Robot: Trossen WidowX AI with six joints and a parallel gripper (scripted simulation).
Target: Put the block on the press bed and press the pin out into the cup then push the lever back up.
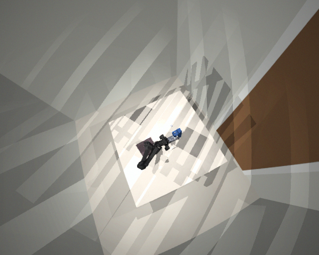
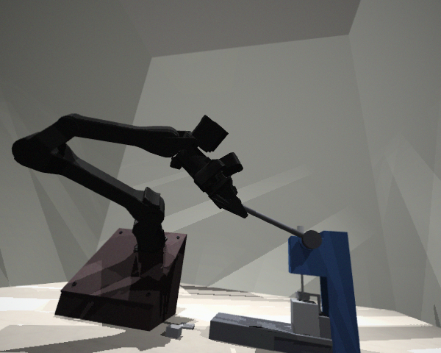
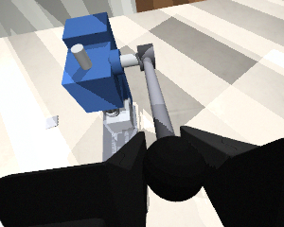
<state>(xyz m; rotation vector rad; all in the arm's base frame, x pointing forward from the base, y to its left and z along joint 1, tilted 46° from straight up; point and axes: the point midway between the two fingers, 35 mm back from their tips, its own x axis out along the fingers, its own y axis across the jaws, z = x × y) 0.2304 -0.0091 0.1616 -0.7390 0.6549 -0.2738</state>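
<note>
Tool grips lever's black knob, nr blue press.
</note>
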